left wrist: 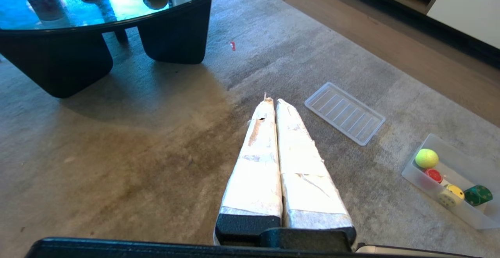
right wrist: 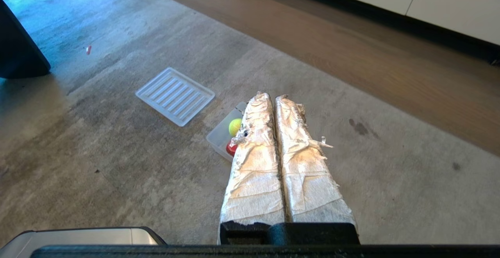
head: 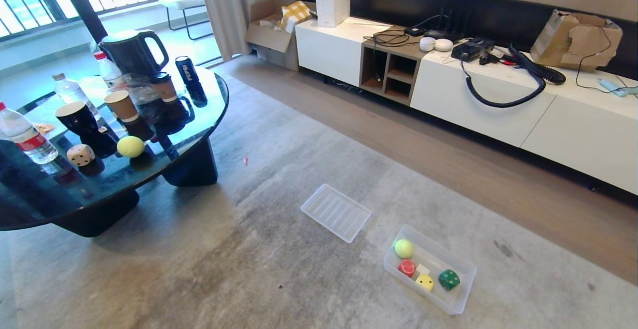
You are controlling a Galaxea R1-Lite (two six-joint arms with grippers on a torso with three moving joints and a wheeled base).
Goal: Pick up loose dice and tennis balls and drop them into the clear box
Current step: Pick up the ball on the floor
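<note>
The clear box (head: pixel 461 296) stands on the rug at the lower right. In it lie a tennis ball (head: pixel 403 248), a red die (head: pixel 406 267), a yellow die (head: pixel 424 282) and a dark green die (head: pixel 449 279). A beige die (head: pixel 80 154) and a second tennis ball (head: pixel 130 146) rest on the glass table. Neither gripper appears in the head view. My left gripper (left wrist: pixel 272 101) hangs shut and empty above the rug, with the box (left wrist: pixel 461 160) off to one side. My right gripper (right wrist: pixel 272 95) is shut and empty too, and its fingers hide most of the box (right wrist: pixel 220 135).
A flat ribbed tray (head: pixel 336 212) lies on the rug between table and box. The round glass table (head: pixel 199 134) carries bottles, cups, a can and a kettle (head: pixel 130 52). A long white cabinet (head: pixel 498 99) runs along the far wall beyond a strip of wood floor.
</note>
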